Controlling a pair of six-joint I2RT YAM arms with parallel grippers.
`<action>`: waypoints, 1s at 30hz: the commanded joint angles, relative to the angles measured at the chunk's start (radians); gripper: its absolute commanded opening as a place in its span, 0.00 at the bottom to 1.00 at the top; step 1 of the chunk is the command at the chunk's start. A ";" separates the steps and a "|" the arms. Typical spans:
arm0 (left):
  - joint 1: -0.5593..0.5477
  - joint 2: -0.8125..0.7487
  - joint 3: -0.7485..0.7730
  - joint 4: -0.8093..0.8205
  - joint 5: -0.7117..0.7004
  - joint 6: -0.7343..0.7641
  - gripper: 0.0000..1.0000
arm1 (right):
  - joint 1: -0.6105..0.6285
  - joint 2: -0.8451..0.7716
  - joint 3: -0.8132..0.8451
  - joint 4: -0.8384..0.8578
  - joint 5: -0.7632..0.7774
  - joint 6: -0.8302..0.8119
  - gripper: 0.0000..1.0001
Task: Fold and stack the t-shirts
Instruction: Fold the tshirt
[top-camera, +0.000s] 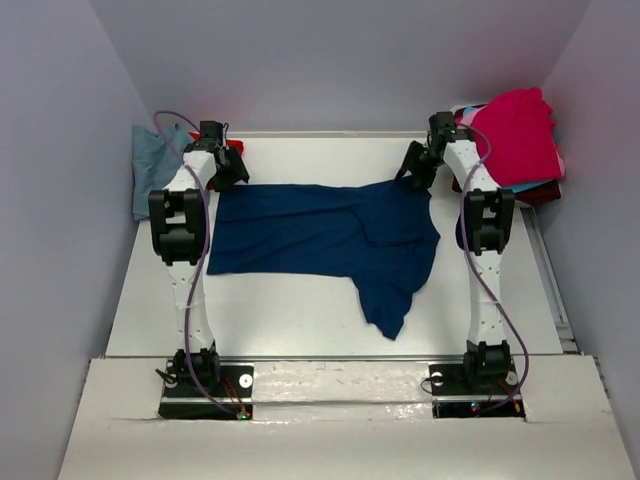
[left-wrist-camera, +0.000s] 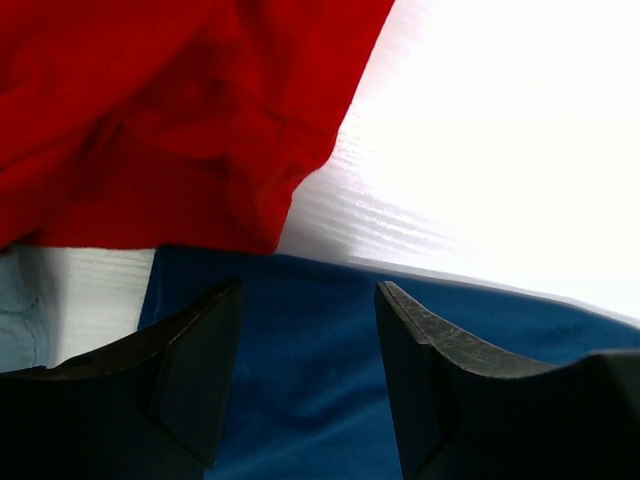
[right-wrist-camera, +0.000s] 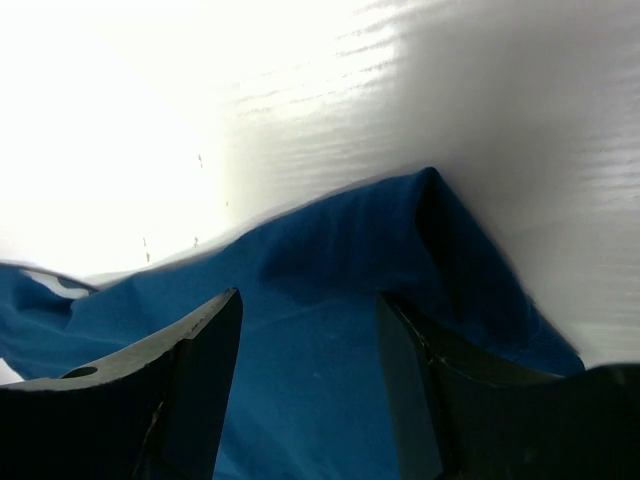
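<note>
Navy t-shirt (top-camera: 320, 235) lies spread flat mid-table (top-camera: 300, 310), long axis left to right, one sleeve pointing near at its right end. Left gripper (left-wrist-camera: 310, 290) stands over the far-left corner, jaws parted, nothing pinched. Right gripper (right-wrist-camera: 308, 298) is over the far-right corner, likewise released. Red t-shirt (left-wrist-camera: 170, 110) is bunched just beyond the left corner. Magenta t-shirt (top-camera: 520, 135) tops a pile far right.

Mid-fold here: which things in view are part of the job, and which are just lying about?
Job:
- navy t-shirt, spread out

Not the job:
- red t-shirt, just beyond it
- blue-grey t-shirt, far left corner
- magenta t-shirt, topping the far right pile
- table
- walls
</note>
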 joint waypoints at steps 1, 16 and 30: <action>-0.003 -0.133 -0.037 0.148 -0.010 0.015 0.68 | -0.019 -0.086 0.034 0.105 0.007 -0.029 0.63; -0.021 -0.203 -0.033 0.093 0.017 0.008 0.68 | -0.019 -0.244 -0.064 -0.037 -0.078 -0.014 0.69; -0.030 -0.114 -0.027 -0.061 -0.049 0.026 0.68 | -0.010 -0.519 -0.629 -0.059 0.010 -0.055 0.64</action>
